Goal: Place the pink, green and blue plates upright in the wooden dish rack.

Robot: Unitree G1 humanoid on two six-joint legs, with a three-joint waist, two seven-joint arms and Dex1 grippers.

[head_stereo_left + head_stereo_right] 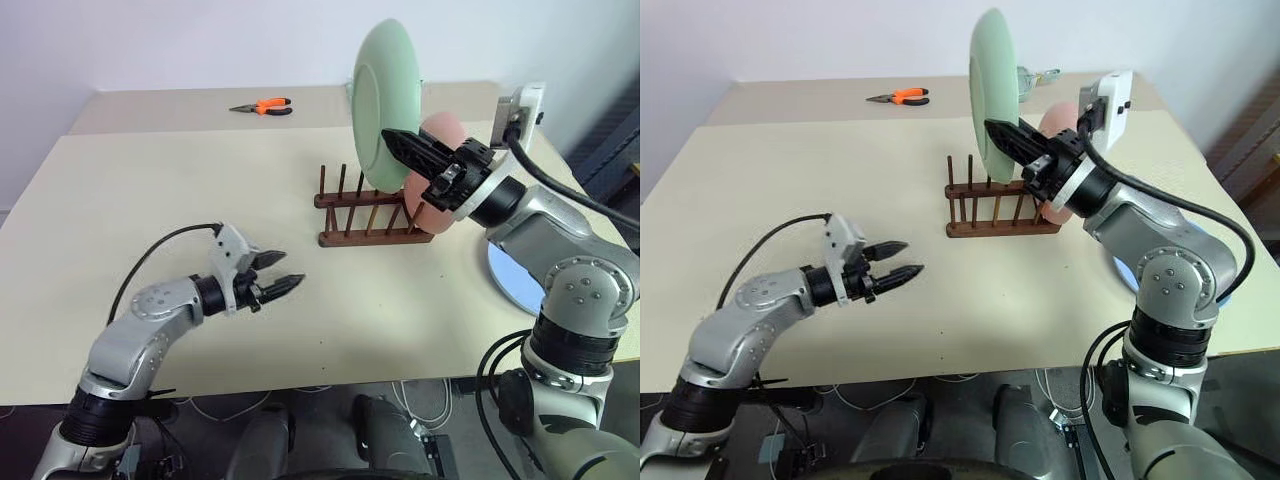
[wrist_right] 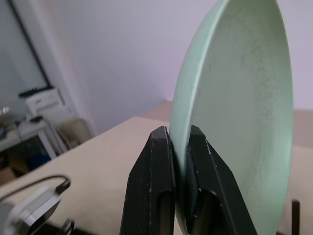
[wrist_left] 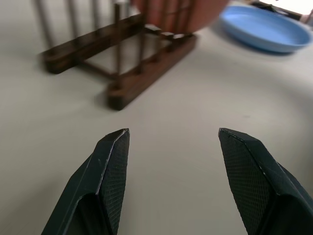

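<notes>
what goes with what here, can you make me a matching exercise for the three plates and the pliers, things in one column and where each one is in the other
Things:
1. pale mint green round plate
2. salmon pink round plate
3. light blue round plate
4. orange-handled pliers

Places:
A. flat on the table beside the dark brown wooden dish rack
B. on the far table
C. upright in the rack
D. held upright over the rack, pinched in the right gripper

Pairs: 1-D, 2-C, 3-A, 4-B
</notes>
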